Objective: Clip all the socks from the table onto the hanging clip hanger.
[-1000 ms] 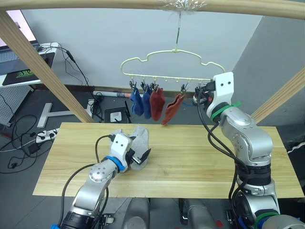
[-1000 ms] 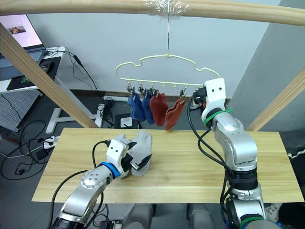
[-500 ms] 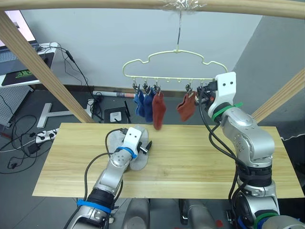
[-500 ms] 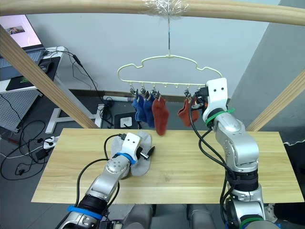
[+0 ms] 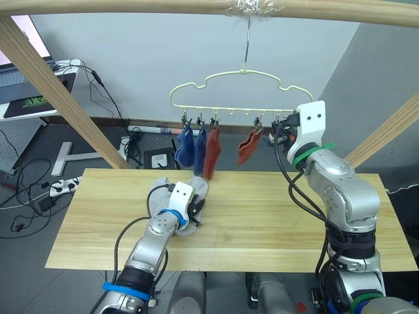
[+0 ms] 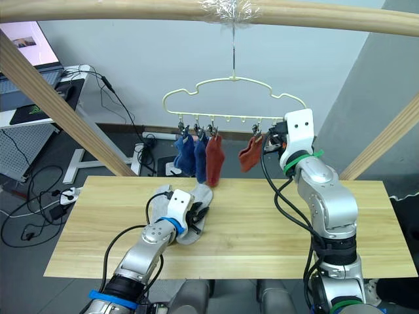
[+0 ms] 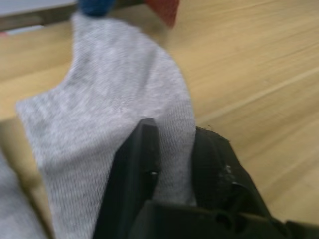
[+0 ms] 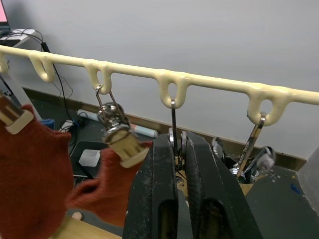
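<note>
Two light grey socks [image 5: 171, 193] lie side by side on the wooden table [image 5: 262, 219]. My left gripper [image 5: 195, 210] rests on the nearer one and is closing on a fold of its edge; the left wrist view has the grey sock [image 7: 114, 99] between my left gripper's [image 7: 174, 137] black fingers [image 7: 142, 149]. The pale yellow-green clip hanger [image 5: 226, 108] hangs from the pole, with two blue socks [image 5: 186, 148] and two rust red socks [image 5: 211, 154] clipped on. My right gripper [image 8: 175, 144] is shut on a metal clip [image 8: 173, 117] near the hanger's right end.
A thick wooden pole [image 5: 196, 5] runs across the top, with slanted wooden struts at the left [image 5: 59, 91] and right [image 5: 386, 131]. Cables and a power strip [image 5: 62, 184] lie on the floor to the left of the table. Bare clips [image 8: 259, 134] hang beside my right gripper.
My left gripper is closing on the grey sock's edge. The hanger and its clipped socks have swung, and the right-hand red sock now hangs closer to my right gripper.
</note>
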Motion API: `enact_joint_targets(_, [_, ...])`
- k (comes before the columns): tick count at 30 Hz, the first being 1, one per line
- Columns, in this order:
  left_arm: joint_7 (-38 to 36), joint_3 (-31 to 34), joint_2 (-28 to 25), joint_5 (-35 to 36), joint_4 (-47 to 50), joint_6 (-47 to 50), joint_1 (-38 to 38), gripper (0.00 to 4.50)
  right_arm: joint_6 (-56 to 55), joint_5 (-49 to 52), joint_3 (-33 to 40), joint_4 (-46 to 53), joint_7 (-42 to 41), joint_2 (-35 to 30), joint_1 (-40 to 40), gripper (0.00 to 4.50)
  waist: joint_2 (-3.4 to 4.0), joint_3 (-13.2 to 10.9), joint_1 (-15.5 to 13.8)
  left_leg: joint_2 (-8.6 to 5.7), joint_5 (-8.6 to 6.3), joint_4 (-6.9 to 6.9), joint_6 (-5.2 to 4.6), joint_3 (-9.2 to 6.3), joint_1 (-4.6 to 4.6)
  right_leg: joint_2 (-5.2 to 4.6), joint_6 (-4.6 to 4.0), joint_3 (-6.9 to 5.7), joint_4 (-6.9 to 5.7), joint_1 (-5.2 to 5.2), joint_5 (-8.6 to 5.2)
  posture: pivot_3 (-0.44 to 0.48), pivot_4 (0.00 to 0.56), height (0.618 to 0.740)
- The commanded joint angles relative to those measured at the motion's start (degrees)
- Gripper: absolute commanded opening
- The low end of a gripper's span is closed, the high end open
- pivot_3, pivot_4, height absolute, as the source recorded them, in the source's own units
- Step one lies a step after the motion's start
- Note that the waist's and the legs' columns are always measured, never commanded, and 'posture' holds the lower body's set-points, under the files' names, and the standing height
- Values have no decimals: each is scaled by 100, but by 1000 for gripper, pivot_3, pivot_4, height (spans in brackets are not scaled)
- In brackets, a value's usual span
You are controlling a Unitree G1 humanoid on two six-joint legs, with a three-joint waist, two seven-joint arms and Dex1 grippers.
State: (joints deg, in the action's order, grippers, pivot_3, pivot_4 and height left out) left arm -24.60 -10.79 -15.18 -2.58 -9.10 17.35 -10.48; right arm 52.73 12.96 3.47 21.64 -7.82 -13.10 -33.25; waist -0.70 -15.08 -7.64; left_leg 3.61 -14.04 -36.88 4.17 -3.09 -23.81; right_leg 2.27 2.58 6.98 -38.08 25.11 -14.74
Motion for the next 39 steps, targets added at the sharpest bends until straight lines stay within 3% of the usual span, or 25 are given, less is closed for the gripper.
enact_joint_targets(1, [-393, -145, 193, 364, 282, 156, 271, 110, 294, 195, 259, 66, -83, -92, -134, 0, 0, 0, -7, 0, 0, 0, 0, 0, -2, 0, -9, 0, 2, 0, 5, 313, 265, 740])
enact_joint_targets(5, [-794, -137, 397, 887, 918, 170, 454, 51, 830, 500, 630, 29, -65, -40, -380, 0, -1, -1, -3, -1, 0, -1, 0, 0, -8, -1, -13, -1, 3, 4, 8, 309, 254, 740])
enact_joint_targets(10, [-1104, -102, 673, 1463, 1672, -71, 409, 51, 2133, 1062, 1649, -60, 196, 358, -991, 0, 0, -1, 0, 2, 0, 0, -1, -2, -10, 0, -15, -3, -3, 10, 9, 309, 254, 740])
enact_joint_targets(16, [-735, -269, 1337, 1604, 2058, -290, -16, 51, 3751, 1227, 3007, -234, 462, 870, -1932, 0, 0, -1, -7, -2, 0, -3, -1, 0, -17, -2, -14, -1, 5, 9, 10, 291, 246, 740])
enact_joint_targets(20, [-439, -417, 1670, 1430, 2049, -584, -289, 51, 3977, 1340, 3633, -459, 828, 1204, -2298, 0, 0, 0, -2, -2, 0, 1, -1, -2, -16, -2, -16, -4, 4, 10, 11, 275, 247, 740])
enact_joint_targets(28, [221, -429, 2022, 1118, 1566, -1181, -708, 51, 3977, 1842, 3948, -579, 1463, 1342, -2385, 0, 0, 0, 2, -4, 0, 0, -1, -2, -17, -3, -15, -2, 5, 9, 11, 263, 252, 740])
enact_joint_targets(39, [164, -486, 1927, 1176, 1434, -1314, -767, 51, 3977, 2603, 4160, -775, 2186, 1339, -2519, 0, 0, 0, 10, -4, 0, -1, -2, -2, -17, -2, -15, -3, 3, 9, 11, 255, 253, 740])
